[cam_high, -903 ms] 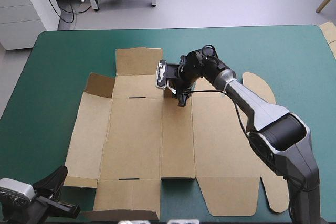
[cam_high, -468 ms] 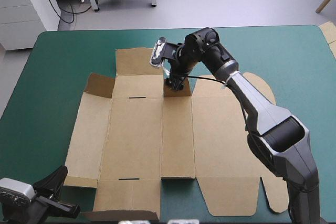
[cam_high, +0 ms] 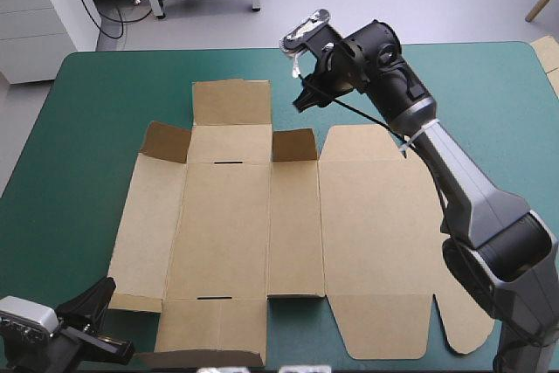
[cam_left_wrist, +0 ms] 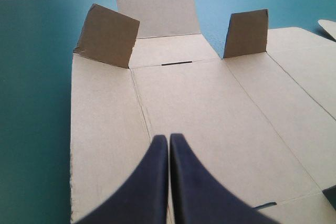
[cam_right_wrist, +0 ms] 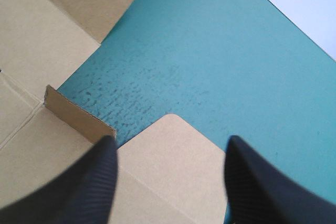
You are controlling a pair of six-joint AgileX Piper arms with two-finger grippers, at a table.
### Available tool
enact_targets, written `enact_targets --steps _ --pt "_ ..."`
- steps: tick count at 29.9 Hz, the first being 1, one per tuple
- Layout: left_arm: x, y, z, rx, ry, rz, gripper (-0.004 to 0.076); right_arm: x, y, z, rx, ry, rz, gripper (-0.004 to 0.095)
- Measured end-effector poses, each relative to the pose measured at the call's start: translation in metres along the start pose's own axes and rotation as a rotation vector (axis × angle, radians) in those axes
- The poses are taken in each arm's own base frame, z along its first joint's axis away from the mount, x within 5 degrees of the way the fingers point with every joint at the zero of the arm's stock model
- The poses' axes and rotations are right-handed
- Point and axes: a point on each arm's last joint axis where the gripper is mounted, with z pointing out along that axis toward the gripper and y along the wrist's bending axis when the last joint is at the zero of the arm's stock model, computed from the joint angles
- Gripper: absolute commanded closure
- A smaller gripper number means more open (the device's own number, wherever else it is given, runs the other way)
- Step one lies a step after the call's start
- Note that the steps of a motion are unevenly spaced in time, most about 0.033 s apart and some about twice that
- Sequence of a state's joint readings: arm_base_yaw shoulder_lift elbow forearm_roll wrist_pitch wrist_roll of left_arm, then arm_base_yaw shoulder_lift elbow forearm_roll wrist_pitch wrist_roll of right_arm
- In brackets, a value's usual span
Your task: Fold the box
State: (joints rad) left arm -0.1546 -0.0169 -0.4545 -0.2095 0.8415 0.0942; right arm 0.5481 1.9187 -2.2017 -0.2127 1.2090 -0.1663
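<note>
High view: my right pincer (cam_high: 303, 98) hangs above the teal-green cover (cam_high: 113, 85), just past the far edge of the box (cam_high: 227, 216). Its black fingers are spread wide and hold nothing (the right wrist view shows only bare cover and board between them). The box lies below that pincer and back toward my base. It is a flat brown sheet at mid-table, its long axis running side to side across me. Only two small flaps stand up along its far edge: the nearer flap (cam_high: 294, 144) is just beneath the right pincer, the other flap (cam_high: 166, 140) well off to its left. My left pincer (cam_high: 94, 296), fingers pressed together and empty, sits low at the near left corner with the sheet stretching ahead of it. I judge the folding barely begun, with my right arm the nearer one to the far flaps.
</note>
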Motion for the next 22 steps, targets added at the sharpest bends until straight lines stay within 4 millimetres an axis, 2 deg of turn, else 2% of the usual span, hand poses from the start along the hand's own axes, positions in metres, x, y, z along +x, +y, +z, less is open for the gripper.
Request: enact_targets --steps 1,4,7,9,14,16,22 --pt "0.0 0.0 0.0 0.0 0.0 0.0 0.0731 0.003 -0.003 -0.002 0.006 0.007 0.038 0.0932" --pt "0.0 0.0 0.0 0.0 0.0 0.0 0.0718 0.015 -0.016 -0.011 0.021 0.029 0.149 0.0926" --pt "0.0 0.0 0.0 0.001 0.0 -0.001 0.0647 0.032 -0.022 -0.023 0.024 0.059 0.199 0.0929" --pt "0.0 0.0 0.0 0.001 0.0 -0.001 0.057 0.046 -0.022 -0.035 0.026 0.08 0.215 0.0929" --pt "0.0 0.0 0.0 0.001 0.0 -0.001 0.0263 0.086 -0.016 -0.067 0.033 0.098 0.229 0.0929" --pt "0.0 0.0 0.0 0.001 0.0 -0.001 0.0188 0.1 -0.014 -0.077 0.044 0.083 0.241 0.0929" --pt "-0.004 0.0 0.0 -0.005 -0.039 0.001 0.0178 0.147 -0.005 -0.105 0.055 0.043 0.268 0.0929"
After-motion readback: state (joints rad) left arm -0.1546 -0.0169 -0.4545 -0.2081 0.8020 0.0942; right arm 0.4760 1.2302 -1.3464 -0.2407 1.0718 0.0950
